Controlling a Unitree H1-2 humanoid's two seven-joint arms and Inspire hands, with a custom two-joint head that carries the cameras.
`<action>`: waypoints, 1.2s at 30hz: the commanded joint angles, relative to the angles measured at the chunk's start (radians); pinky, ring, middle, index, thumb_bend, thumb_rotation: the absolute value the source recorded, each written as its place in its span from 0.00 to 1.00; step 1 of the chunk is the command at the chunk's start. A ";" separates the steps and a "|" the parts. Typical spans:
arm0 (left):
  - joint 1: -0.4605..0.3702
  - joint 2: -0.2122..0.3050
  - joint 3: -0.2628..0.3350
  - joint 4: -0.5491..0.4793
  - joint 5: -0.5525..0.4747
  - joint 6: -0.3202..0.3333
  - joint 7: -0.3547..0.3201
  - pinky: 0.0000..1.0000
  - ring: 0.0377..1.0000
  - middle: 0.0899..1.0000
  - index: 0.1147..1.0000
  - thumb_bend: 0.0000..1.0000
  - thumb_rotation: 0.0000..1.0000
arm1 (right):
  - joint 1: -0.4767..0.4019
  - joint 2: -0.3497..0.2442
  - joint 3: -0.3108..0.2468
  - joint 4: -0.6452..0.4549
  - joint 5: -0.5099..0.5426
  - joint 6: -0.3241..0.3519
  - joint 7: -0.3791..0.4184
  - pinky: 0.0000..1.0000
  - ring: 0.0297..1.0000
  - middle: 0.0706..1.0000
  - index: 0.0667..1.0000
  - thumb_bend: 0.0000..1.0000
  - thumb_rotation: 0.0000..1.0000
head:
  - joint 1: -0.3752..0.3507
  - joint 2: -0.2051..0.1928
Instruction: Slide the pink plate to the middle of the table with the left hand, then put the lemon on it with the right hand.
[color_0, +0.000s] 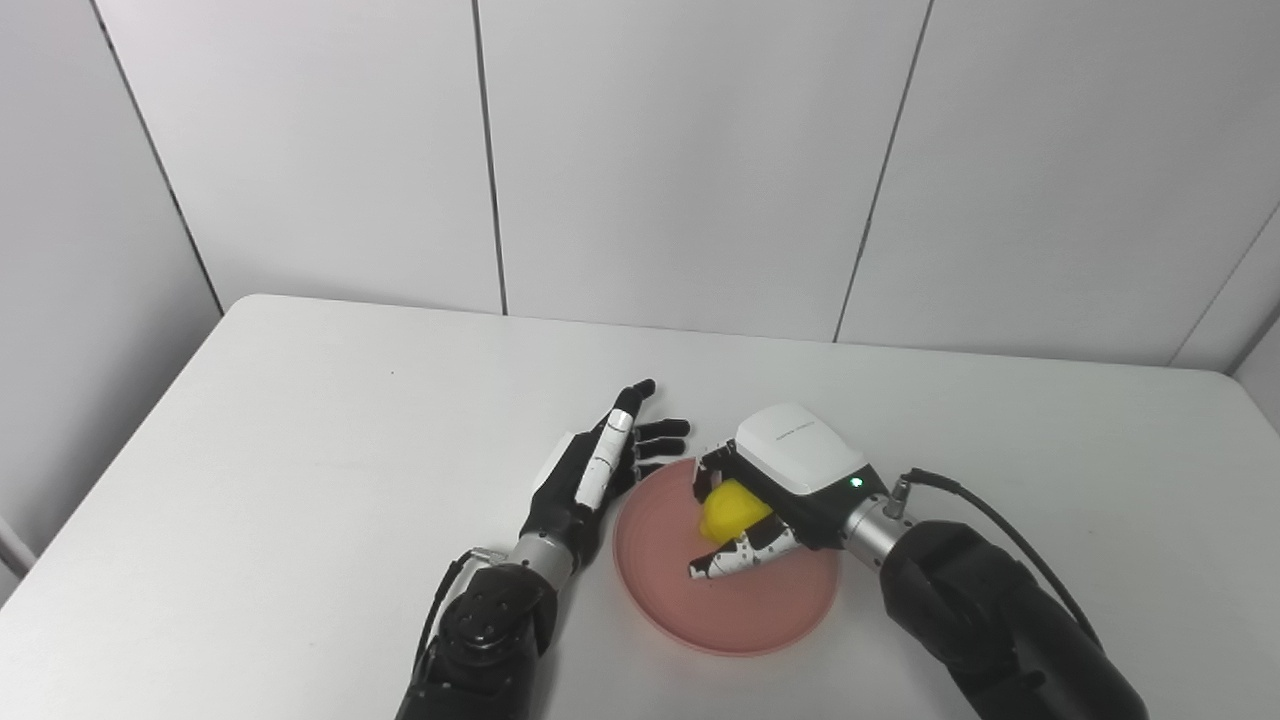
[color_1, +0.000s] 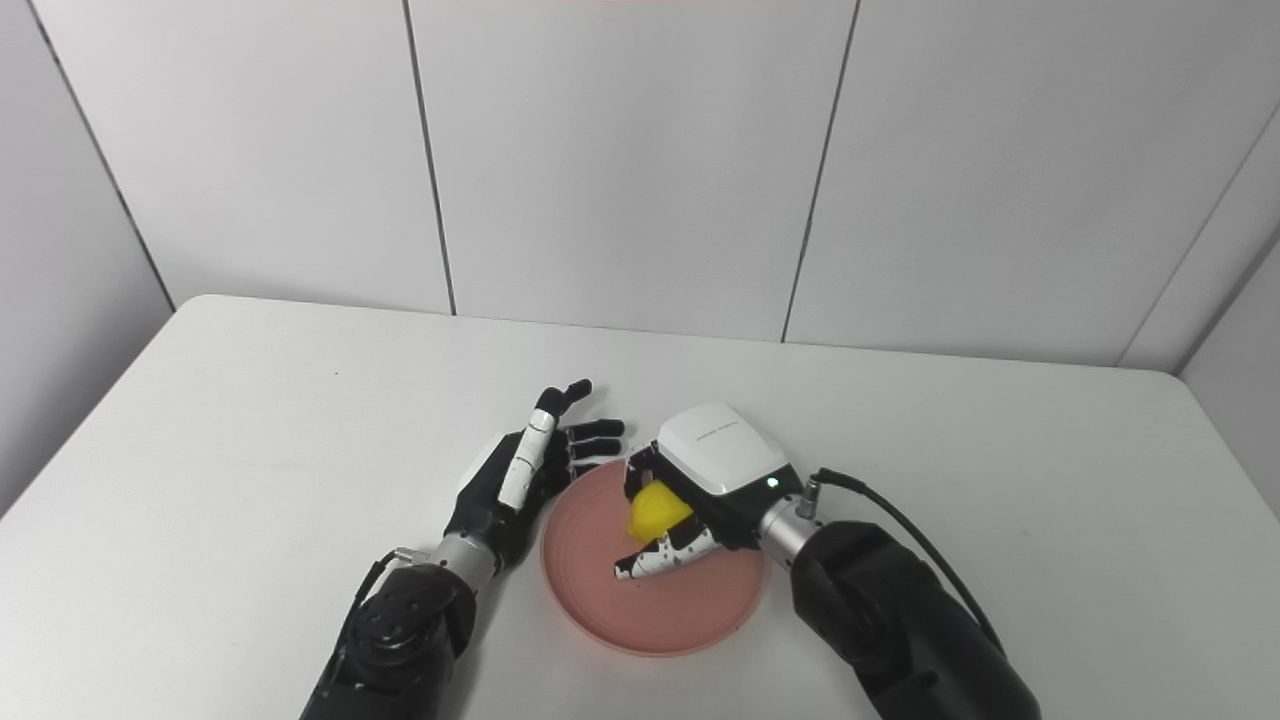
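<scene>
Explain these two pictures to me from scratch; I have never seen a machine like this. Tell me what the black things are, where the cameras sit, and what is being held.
Both pictures show the same moment, taken by two cameras side by side on a humanoid robot's head, looking down at a white table. The black things coming in from the bottom edge are its two arms. The left hand is open, fingers spread, beside the left rim of a pink plate. The right hand, with the white cover on its back, is over the plate, closed around a yellow lemon. Whether the lemon touches the plate cannot be told.
</scene>
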 joint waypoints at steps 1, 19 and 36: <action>0.027 0.002 0.002 0.027 -0.002 0.044 0.001 0.77 0.75 0.74 0.91 0.77 1.00 | -0.027 0.002 -0.012 -0.027 0.003 -0.023 -0.011 0.24 0.30 0.37 0.48 0.55 0.51 | 0.000 0.000; 0.029 0.007 -0.003 0.024 -0.009 0.047 -0.005 0.77 0.78 0.75 0.92 0.76 1.00 | -0.015 0.001 -0.024 -0.054 -0.014 -0.018 -0.021 0.31 0.41 0.52 0.58 0.77 0.65 | -0.001 0.001; 0.027 0.005 -0.002 0.023 -0.008 0.052 -0.012 0.79 0.81 0.78 0.94 0.74 1.00 | -0.018 0.000 -0.059 -0.078 -0.006 -0.006 0.029 0.44 0.55 0.64 0.69 0.97 0.79 | -0.001 0.001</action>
